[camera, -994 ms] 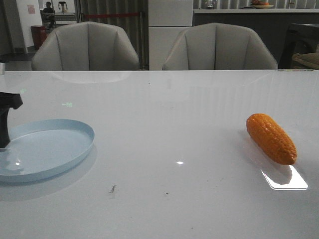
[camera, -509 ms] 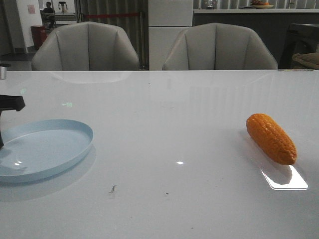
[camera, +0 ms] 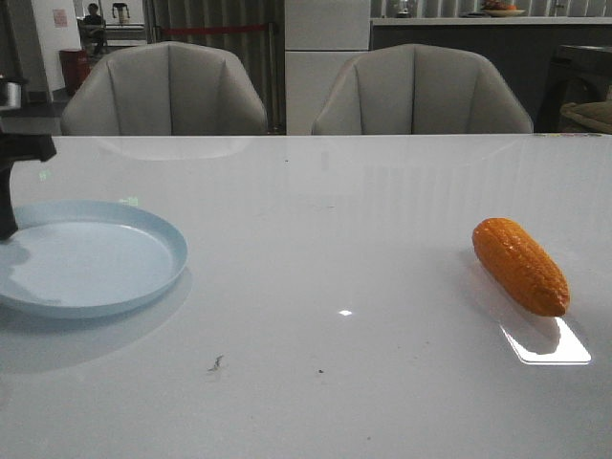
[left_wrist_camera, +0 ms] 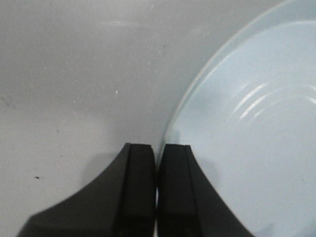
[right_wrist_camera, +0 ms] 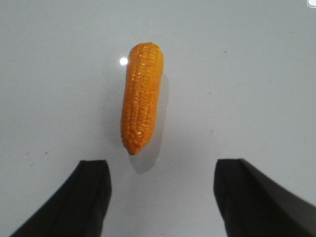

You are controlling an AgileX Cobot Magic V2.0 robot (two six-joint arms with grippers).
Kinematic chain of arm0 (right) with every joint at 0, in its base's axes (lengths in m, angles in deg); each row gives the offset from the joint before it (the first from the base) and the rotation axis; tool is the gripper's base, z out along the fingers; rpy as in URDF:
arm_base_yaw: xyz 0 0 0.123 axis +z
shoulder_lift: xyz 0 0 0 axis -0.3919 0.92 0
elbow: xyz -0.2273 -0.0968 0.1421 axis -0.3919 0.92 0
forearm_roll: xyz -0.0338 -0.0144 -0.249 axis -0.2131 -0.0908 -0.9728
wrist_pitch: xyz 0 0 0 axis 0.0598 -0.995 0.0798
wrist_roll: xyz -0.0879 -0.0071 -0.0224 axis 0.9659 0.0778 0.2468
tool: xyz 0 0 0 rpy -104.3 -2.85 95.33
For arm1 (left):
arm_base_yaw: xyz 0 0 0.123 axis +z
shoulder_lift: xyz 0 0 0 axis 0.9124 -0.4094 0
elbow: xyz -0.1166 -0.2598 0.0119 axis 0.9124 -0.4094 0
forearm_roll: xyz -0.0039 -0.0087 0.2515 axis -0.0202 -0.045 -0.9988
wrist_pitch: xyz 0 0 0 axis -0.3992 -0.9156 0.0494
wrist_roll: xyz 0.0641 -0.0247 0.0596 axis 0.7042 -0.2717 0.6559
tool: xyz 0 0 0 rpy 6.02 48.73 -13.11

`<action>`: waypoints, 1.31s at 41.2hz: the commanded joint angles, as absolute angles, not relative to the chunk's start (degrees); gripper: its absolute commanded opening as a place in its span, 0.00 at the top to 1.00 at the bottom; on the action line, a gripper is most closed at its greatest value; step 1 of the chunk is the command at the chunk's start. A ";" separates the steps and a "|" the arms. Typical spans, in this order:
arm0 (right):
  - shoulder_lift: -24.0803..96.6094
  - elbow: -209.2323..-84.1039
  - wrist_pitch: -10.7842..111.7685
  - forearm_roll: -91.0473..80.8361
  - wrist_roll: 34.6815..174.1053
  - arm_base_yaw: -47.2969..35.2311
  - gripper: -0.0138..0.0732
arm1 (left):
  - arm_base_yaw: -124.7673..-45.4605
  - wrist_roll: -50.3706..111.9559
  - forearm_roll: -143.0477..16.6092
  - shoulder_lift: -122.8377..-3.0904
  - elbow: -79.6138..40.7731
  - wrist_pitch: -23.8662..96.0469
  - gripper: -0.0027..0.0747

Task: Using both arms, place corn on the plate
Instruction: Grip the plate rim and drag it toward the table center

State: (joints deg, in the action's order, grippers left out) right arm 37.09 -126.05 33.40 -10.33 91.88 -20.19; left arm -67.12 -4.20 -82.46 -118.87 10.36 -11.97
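Corn (right_wrist_camera: 141,96) loose before wide right claw (right_wrist_camera: 162,190); left claw (left_wrist_camera: 157,170) seemingly pinching plate (left_wrist_camera: 256,148) rim.

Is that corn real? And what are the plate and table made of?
The corn looks like plastic: uniform orange, glossy highlights on moulded kernel rows, no husk. The plate seems plastic or melamine, though glazed ceramic is possible: pale blue, thin rim, soft sheen. The table has a glossy white top, maybe glass or lacquer; it mirrors the chairs and lights.
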 commanded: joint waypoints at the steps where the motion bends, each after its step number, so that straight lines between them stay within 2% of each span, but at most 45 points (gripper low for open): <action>1: 36.41 -128.00 36.45 -9.63 92.09 -20.24 0.21 | -67.47 -4.33 -79.59 -115.99 16.55 -13.85 0.85; 12: 36.41 -128.00 36.45 -9.57 92.09 -20.24 0.21 | -72.00 -4.33 -71.95 -115.99 25.31 -15.61 0.85; 31: 36.41 -128.00 35.74 -8.57 92.09 -20.24 0.21 | -86.15 -7.04 -70.81 -120.43 26.03 -14.41 0.85; 46: 36.41 -128.00 34.92 -8.57 92.09 -20.24 0.21 | -87.56 -7.54 -71.21 -125.96 25.95 -13.85 0.84; 49: 36.41 -128.00 34.72 -8.57 92.09 -20.24 0.21 | -87.56 -7.81 -70.54 -127.02 25.87 -14.07 0.80; 54: 36.41 -128.00 33.89 -8.57 92.09 -20.24 0.21 | -87.56 -7.85 -69.97 -128.18 25.87 -15.66 0.62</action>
